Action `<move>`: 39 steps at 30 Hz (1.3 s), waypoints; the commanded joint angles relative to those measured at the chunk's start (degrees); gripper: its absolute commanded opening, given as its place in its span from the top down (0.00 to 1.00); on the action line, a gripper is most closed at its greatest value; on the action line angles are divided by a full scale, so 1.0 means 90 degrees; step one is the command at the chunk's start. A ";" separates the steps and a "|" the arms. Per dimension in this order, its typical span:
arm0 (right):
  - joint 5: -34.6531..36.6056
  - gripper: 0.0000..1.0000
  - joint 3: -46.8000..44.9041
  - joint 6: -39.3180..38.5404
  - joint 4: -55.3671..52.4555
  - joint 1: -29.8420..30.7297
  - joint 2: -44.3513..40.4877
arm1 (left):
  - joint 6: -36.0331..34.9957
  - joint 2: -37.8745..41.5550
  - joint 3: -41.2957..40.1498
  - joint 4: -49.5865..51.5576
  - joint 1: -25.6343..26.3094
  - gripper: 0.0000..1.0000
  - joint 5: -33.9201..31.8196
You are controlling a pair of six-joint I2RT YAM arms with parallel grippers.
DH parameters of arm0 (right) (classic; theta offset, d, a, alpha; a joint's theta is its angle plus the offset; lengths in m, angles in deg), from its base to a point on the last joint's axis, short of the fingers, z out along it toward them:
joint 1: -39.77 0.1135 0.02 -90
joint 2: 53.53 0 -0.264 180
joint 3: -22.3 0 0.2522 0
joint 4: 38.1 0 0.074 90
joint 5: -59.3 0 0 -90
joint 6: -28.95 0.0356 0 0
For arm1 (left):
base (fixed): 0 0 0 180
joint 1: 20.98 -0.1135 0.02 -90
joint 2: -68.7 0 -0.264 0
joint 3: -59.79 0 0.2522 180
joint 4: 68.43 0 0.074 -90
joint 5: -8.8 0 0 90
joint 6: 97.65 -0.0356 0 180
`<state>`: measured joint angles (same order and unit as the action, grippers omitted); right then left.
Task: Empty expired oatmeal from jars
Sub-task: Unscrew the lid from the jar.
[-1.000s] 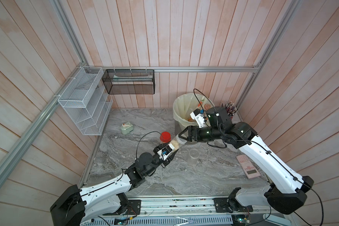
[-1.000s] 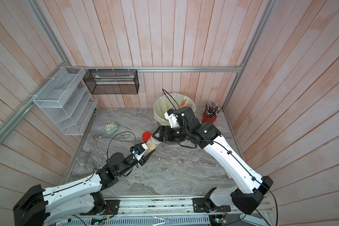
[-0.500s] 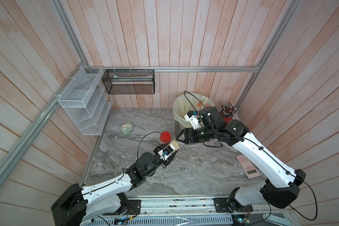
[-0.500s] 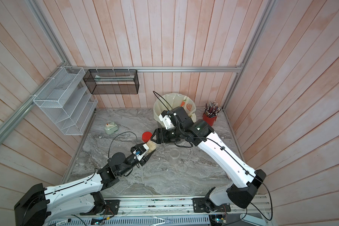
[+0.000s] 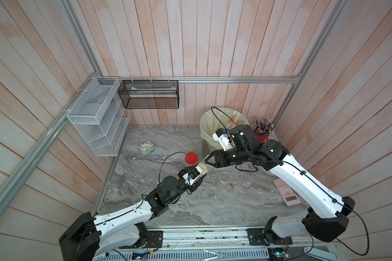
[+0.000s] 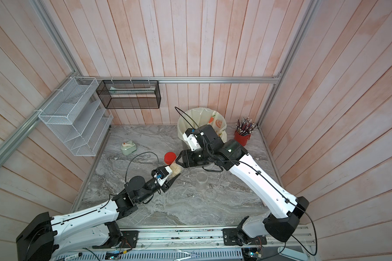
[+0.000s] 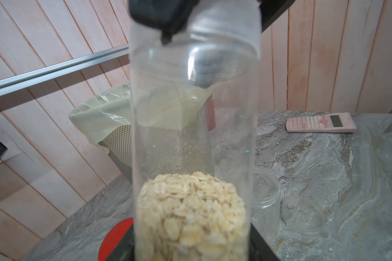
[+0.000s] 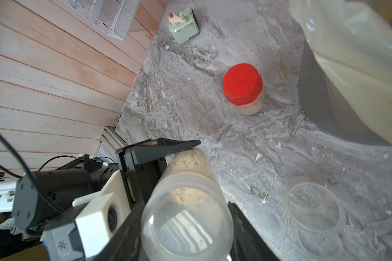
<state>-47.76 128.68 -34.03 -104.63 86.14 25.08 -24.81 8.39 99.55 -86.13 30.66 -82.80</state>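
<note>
We hold the tilted clear jar [image 5: 204, 169] at both ends, left gripper [image 5: 201, 174] clamped round its base where the oatmeal [image 7: 190, 214] lies, right gripper [image 5: 207, 162] closed on its clear lid [image 8: 186, 226], with the red-lidded jar [image 5: 191, 157] just beyond the fingertips, an open empty jar [image 5: 223, 179] near the opposite side, and bare table [image 5: 190, 210] beneath

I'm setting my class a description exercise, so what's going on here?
The left pincer holds a tilted clear plastic jar part-filled with pale oatmeal flakes. The right pincer is shut on that jar's clear screw lid, which is on. On the grey marble table, a red-lidded jar of oatmeal stands closed, and an empty clear jar stands open with its loose clear lid beside it. The bag-lined mesh bin stands behind.
</note>
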 commanded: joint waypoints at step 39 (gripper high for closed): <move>-0.1577 0.11 -0.1378 -0.5874 0.1161 -0.0378 -0.0763 | 0.1206 0.0598 -0.0065 0.0148 -0.0426 0.99 0.2604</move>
<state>-63.14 117.29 -86.07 -95.65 83.52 19.31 -13.91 12.04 99.35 -80.86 26.75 -60.27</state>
